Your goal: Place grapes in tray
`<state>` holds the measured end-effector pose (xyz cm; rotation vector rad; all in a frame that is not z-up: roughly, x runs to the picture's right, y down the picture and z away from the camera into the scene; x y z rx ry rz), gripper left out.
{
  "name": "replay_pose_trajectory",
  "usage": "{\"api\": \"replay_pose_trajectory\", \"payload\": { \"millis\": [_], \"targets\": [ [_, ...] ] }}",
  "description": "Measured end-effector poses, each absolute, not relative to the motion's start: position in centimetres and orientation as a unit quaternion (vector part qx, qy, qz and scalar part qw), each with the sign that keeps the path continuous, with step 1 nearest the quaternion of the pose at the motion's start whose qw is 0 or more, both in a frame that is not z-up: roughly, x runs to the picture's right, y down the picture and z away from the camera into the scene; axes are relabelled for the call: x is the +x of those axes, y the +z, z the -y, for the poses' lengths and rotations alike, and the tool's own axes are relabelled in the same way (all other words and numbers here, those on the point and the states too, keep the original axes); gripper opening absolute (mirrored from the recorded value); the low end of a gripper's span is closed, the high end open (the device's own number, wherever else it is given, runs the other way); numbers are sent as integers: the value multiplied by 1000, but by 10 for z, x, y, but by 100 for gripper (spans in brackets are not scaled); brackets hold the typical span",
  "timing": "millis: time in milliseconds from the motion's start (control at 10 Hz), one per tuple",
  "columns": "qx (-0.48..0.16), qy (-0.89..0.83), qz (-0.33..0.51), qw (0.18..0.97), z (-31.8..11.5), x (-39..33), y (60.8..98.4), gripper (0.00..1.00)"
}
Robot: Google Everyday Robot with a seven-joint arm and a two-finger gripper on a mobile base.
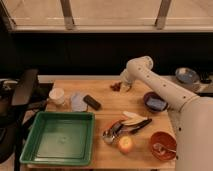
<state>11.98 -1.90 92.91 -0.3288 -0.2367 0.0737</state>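
The grapes (116,86), a small dark reddish cluster, lie on the wooden table (107,97) at its far edge. My gripper (124,85) is at the end of the white arm, right beside the grapes on their right. The green tray (61,138) sits empty at the table's front left, far from the gripper.
A white cup (56,96), a pale lid (78,101) and a black block (92,102) sit behind the tray. A dark bowl (155,102), utensils (125,126), an apple (125,144) and an orange bowl (162,145) sit right. A black chair (22,92) stands left.
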Motion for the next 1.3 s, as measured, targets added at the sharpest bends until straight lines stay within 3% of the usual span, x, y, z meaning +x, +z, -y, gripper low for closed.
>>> {"api": "replay_pose_trajectory", "payload": {
  "millis": [1300],
  "targets": [
    [-174,44,114,977,10,146,1006,65]
  ]
}}
